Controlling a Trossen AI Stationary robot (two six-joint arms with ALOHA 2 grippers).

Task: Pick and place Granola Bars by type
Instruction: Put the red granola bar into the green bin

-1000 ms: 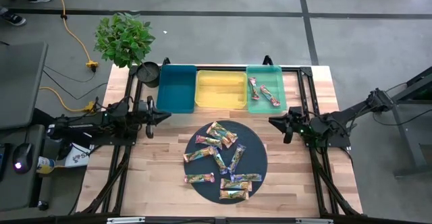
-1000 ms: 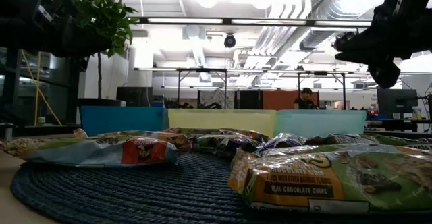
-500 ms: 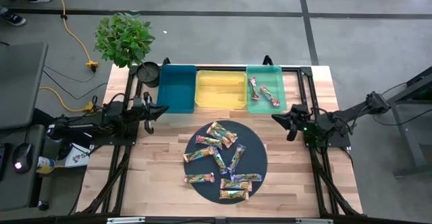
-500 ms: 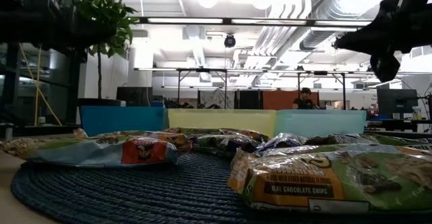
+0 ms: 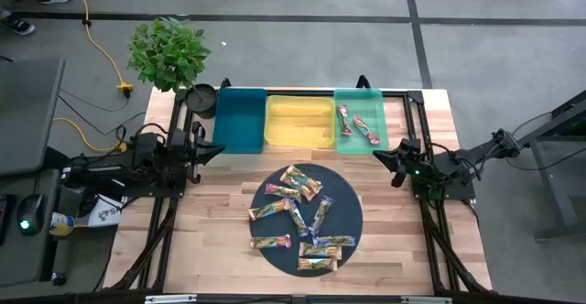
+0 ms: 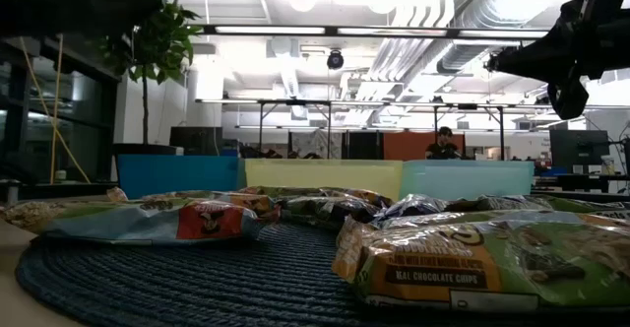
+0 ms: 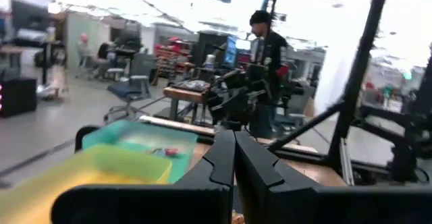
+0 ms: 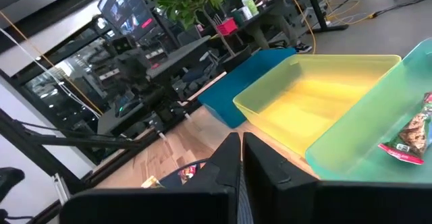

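On the round mat [image 5: 350, 214], bars [image 5: 300, 218] overlap; both grippers, left [image 5: 212, 148] at nine o'clock, right [image 5: 379, 157] at three, are closed and empty, so grabbing two is easy.

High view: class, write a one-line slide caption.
Granola bars piled on a round dark mat, two more in the green bin; left gripper and right gripper shut, empty.

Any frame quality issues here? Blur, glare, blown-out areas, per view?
High view: even light, sharp, soft shadows on the wooden table. Low view: nearest wrapped granola bar soft, ceiling lights glare, right gripper a dark silhouette. Left wrist view: blurred throughout, background overexposed. Right wrist view: translucent yellow plastic bin clear, own fingers soft.
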